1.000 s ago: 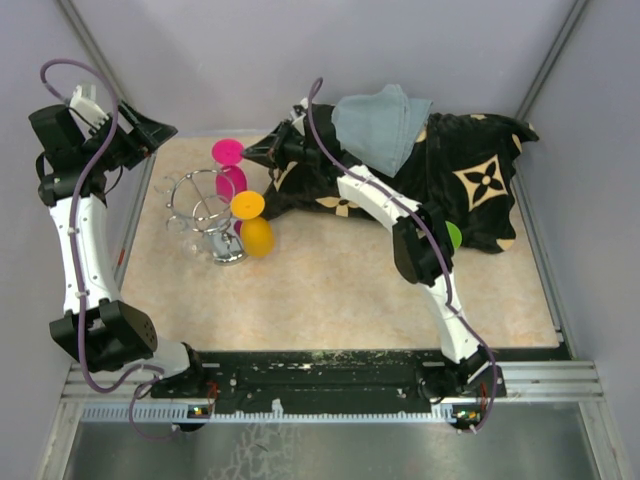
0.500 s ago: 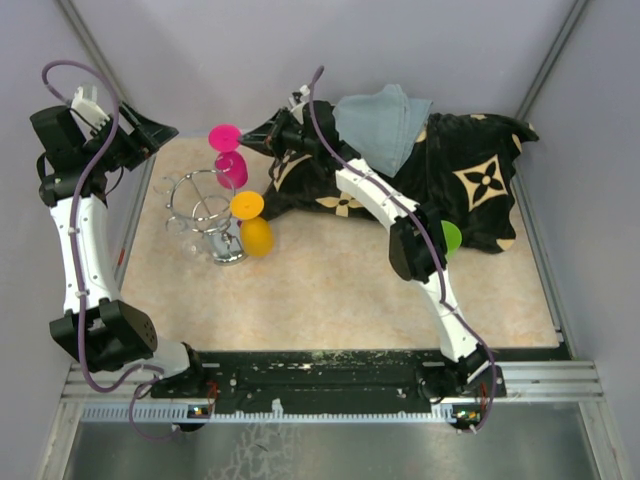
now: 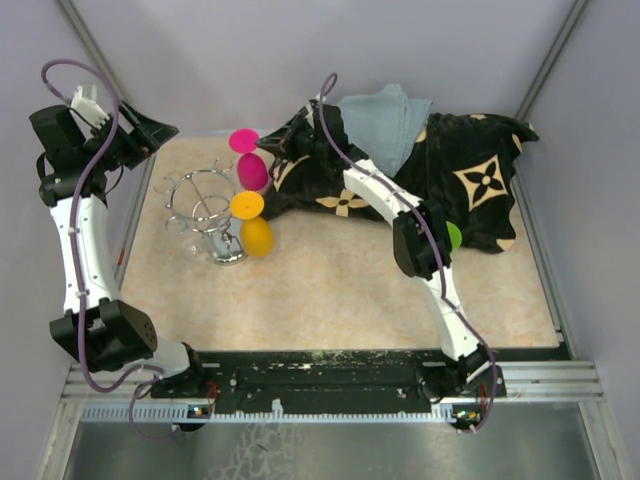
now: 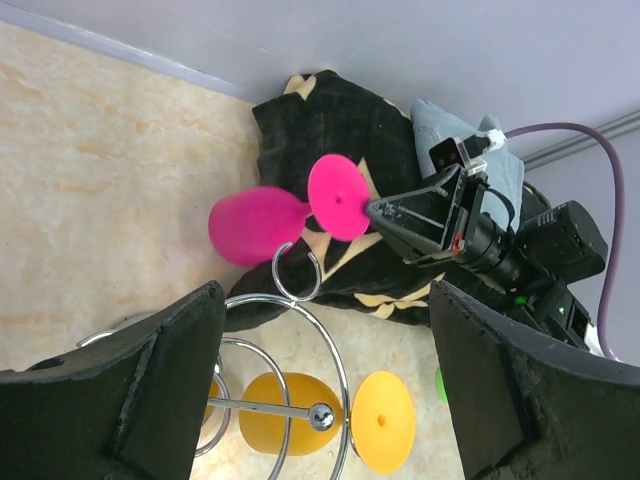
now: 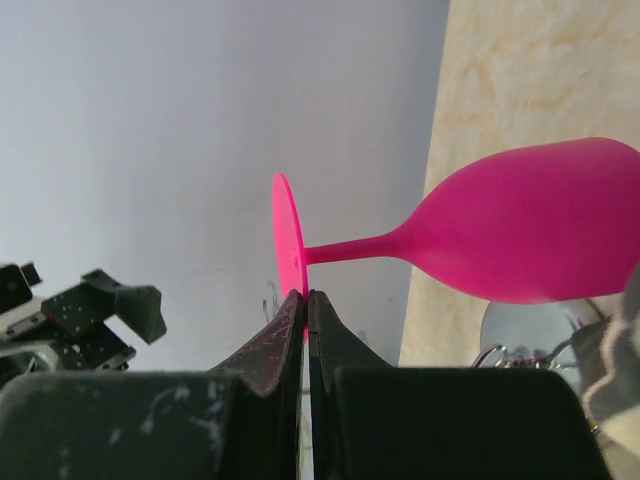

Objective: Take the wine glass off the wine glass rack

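Note:
The chrome wire wine glass rack (image 3: 205, 212) stands at the table's left, with curled loops around a ring (image 4: 300, 345). My right gripper (image 3: 268, 148) is shut on the rim of the round foot of a pink wine glass (image 3: 249, 162), holding it in the air just right of the rack, clear of the loops. In the right wrist view the pink glass (image 5: 520, 225) lies sideways with its foot pinched between the fingertips (image 5: 306, 300). A yellow wine glass (image 3: 254, 225) hangs on the rack's right side. My left gripper (image 3: 150, 130) is open and empty, above and left of the rack.
A black patterned cloth (image 3: 440, 180) with a grey-blue cloth (image 3: 385, 125) on it covers the back right. A green object (image 3: 453, 236) peeks out beside the right arm. Grey walls close in the back and sides.
My right gripper has carried the pink wine glass rightward, away from the rack's loop. The left arm has not moved.

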Motion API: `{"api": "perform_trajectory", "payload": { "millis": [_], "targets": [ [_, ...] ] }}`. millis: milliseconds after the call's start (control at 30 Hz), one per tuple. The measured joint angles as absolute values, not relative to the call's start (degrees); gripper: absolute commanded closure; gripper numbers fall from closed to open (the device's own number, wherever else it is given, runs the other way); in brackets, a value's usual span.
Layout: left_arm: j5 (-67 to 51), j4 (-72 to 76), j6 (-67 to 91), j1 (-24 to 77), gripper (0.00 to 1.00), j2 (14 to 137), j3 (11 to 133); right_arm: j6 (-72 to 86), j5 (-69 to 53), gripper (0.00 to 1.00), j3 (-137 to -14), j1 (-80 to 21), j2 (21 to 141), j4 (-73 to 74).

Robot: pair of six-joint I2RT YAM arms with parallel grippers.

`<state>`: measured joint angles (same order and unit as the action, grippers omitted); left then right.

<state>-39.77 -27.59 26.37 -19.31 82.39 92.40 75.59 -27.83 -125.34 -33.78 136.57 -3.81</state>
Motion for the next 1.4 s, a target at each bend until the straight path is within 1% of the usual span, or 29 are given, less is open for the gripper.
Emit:
{"api": "perform_trajectory", "payload": {
  "millis": [233,367,500,633,833,1000,1167,1333,1400],
  "targets": [
    [-41.01,-26.89,27.24,-19.31,0.12,82.39,92.40,74.74,-26.26,1.00,-125.54,-28.21,135.39,-3.73],
    [-43.64,-25.15,29.21,-19.31,0.11,82.72,92.40,75.33,-26.17,1.00,-126.89,-24.53,133.95,-4.12],
    [-48.77,-19.27,35.27,-19.03,0.11,84.86,92.40,78.48,-27.16,1.00,-128.05,-21.47,131.35,-8.05],
    [-52.62,-12.58,42.19,-17.32,0.11,87.99,92.42,82.87,-29.28,1.00,-127.48,-20.51,127.31,-14.06],
    [-56.10,-2.59,50.87,-11.66,0.09,90.11,92.42,90.11,-32.84,1.00,-114.02,-22.11,113.38,-27.81],
    [-57.76,7.60,57.23,-7.75,0.09,90.30,92.42,94.91,-33.82,1.00,-104.33,-23.16,104.16,-37.10],
    [-58.41,19.77,66.15,-6.83,0.06,91.81,92.01,97.54,-33.74,1.00,-97.58,-24.05,99.68,-42.44],
    [-58.67,28.95,73.38,-6.11,0.03,92.75,91.35,98.61,-33.08,1.00,-94.83,-26.87,99.48,-44.12],
    [-58.78,30.46,74.24,-5.37,0.03,92.75,91.26,98.91,-32.91,1.00,-94.39,-28.32,99.50,-44.49]
  ]
}}
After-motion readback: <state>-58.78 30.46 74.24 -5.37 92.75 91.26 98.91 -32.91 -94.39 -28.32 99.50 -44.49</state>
